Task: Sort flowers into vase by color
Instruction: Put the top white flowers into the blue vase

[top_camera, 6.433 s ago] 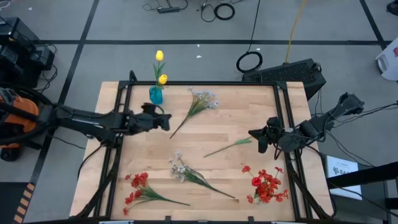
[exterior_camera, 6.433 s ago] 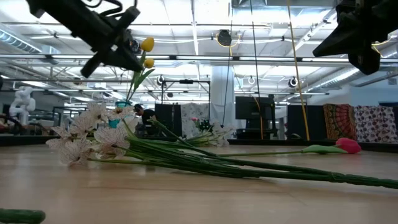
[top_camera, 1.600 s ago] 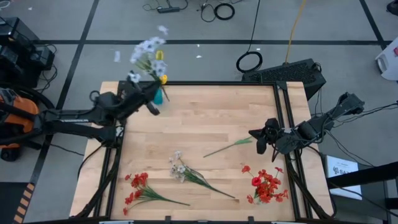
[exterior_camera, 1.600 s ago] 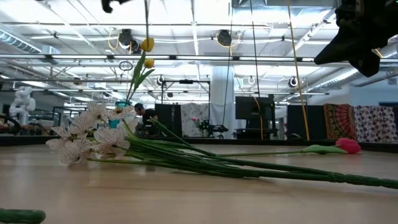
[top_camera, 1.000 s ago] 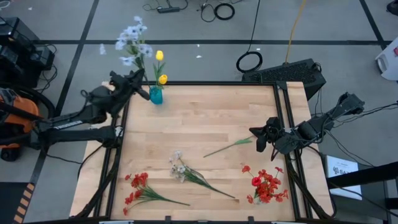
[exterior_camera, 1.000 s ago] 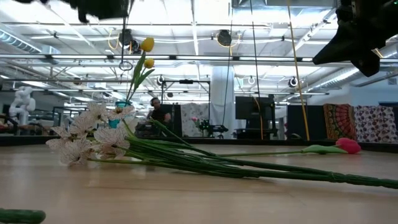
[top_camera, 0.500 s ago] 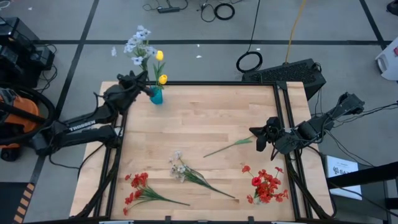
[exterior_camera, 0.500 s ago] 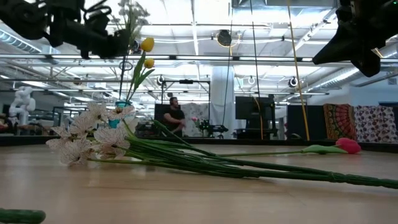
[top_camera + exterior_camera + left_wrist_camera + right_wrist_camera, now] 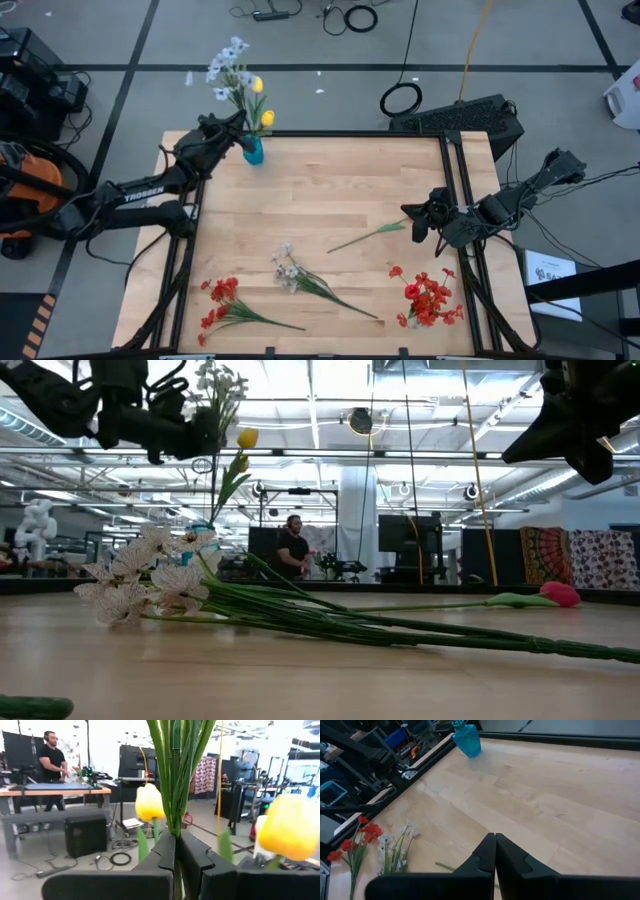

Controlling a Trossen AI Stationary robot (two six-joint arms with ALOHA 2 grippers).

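Observation:
My left gripper is at the table's far left corner, right beside the teal vase, and is shut on a sprig of white blossoms. The sprig stands upright, blossoms above the gripper. Two yellow tulips stand in the vase and show close in the left wrist view. Whether the sprig's lower end is inside the vase cannot be told. My right gripper is shut and empty, above the table's right side, by the red tulip lying on the table. My left gripper pinches the white sprig's bundle of green stems between its two fingers, below the blossoms. The fingers come level from the table's left and lie across the stems. The sprig stands upright, lifted clear of the table, with its blossoms above the fingers.
A second white sprig lies at the table's middle near side. Red sprays lie at the near left and near right. A black frame rail runs along the far edge. A person stands in the room beyond.
My left gripper, still shut on the white sprig, has risen and moved toward the table's far side, up to the vase. The sprig has stayed upright and now stands beside the yellow tulips. My right arm has kept still.

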